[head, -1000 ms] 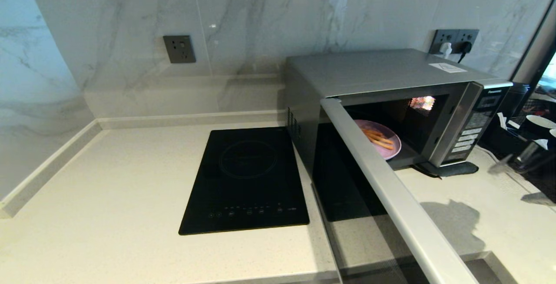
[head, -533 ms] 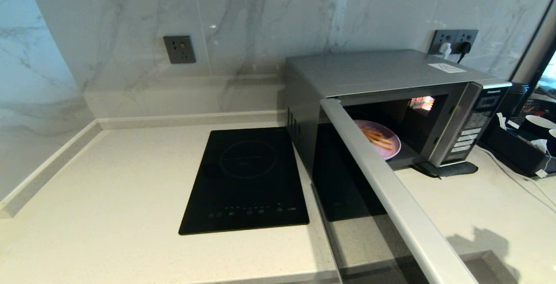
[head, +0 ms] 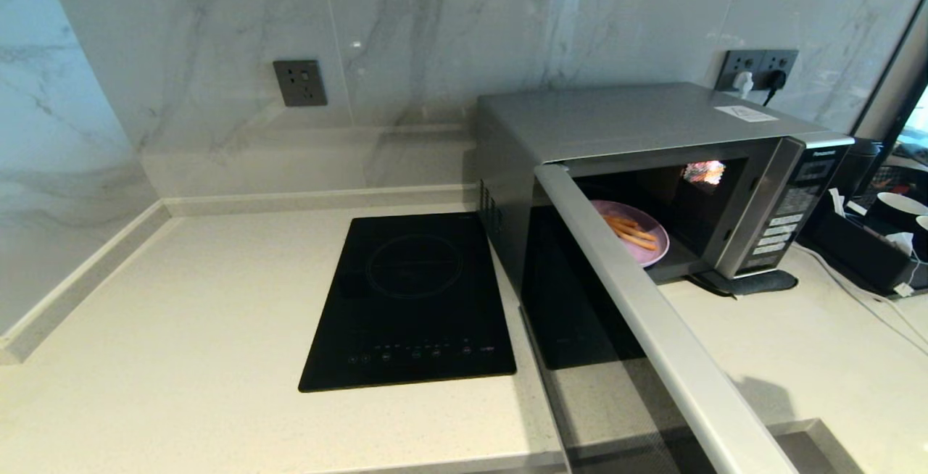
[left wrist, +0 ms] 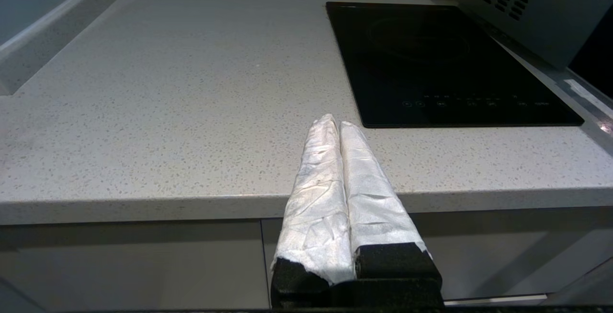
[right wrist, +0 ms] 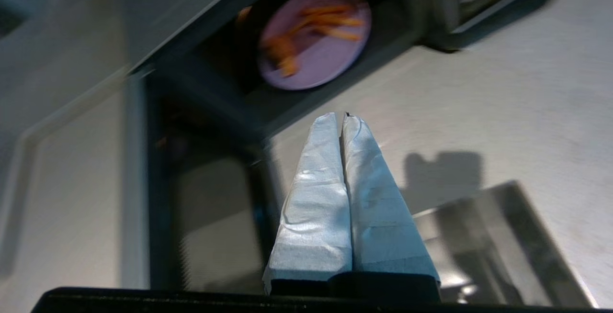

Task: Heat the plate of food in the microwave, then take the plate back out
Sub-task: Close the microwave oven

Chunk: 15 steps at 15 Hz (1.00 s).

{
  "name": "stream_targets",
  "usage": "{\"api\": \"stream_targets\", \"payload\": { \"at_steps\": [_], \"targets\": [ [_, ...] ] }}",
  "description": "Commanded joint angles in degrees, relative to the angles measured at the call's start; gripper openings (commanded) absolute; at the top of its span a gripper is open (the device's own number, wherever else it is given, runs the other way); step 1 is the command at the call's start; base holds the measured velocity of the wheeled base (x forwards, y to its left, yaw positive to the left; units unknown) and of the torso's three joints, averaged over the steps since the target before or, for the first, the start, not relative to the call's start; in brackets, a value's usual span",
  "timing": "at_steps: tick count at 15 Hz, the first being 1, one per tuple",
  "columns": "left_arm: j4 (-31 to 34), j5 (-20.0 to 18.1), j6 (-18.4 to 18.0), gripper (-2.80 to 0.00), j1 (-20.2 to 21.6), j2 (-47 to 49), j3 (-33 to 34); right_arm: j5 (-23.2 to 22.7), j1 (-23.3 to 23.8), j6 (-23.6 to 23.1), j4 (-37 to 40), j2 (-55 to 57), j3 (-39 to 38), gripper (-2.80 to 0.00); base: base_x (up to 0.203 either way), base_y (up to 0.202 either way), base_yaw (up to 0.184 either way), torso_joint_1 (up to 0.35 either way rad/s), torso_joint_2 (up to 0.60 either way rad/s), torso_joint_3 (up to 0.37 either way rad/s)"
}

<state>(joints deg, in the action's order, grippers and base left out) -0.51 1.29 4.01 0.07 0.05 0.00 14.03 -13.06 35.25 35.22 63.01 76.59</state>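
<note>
Fingers pressed together; door hides part of plate.

The microwave, a silver-grey box with a black button panel on its right face, stands at the far right of the bench, its dark glass door swung wide open toward the near side. Inside sits the lilac plate of food, orange fries on top, just behind the open doorway.

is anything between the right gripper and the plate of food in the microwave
Nothing visible. The microwave door is swung open, and in the right wrist view the plate of food sits in the open cavity. The shut right gripper hangs over bare counter outside the opening, with no object between them.
</note>
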Motion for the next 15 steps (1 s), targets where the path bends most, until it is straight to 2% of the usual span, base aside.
{"api": "stream_targets", "payload": {
  "at_steps": [1,4,6,10,12,15],
  "targets": [
    [0.0,0.0,0.0,-2.8,0.0,0.0,0.0,-5.9,-5.8,-0.3,0.3,0.2,4.3,-2.8,0.0,0.0,0.0,0.0,0.0,0.0],
    [0.0,0.0,0.0,-2.8,0.0,0.0,0.0,-13.2,-12.9,0.0,0.4,0.2,9.3,-2.8,0.0,0.0,0.0,0.0,0.0,0.0],
    [0.0,0.0,0.0,-2.8,0.0,0.0,0.0,-19.1,-15.8,1.6,1.8,1.3,14.9,-2.8,0.0,0.0,0.0,0.0,0.0,0.0],
    [0.0,0.0,0.0,-2.8,0.0,0.0,0.0,-31.5,-21.8,4.4,15.2,5.8,25.2,-2.8,0.0,0.0,0.0,0.0,0.0,0.0],
    [0.0,0.0,0.1,-2.8,0.0,0.0,0.0,-34.1,-24.1,4.5,22.1,7.8,28.6,-2.8,0.0,0.0,0.0,0.0,0.0,0.0],
    [0.0,0.0,0.0,-2.8,0.0,0.0,0.0,-34.9,-26.0,4.1,27.6,11.6,32.5,-2.8,0.0,0.0,0.0,0.0,0.0,0.0]
  ]
}}
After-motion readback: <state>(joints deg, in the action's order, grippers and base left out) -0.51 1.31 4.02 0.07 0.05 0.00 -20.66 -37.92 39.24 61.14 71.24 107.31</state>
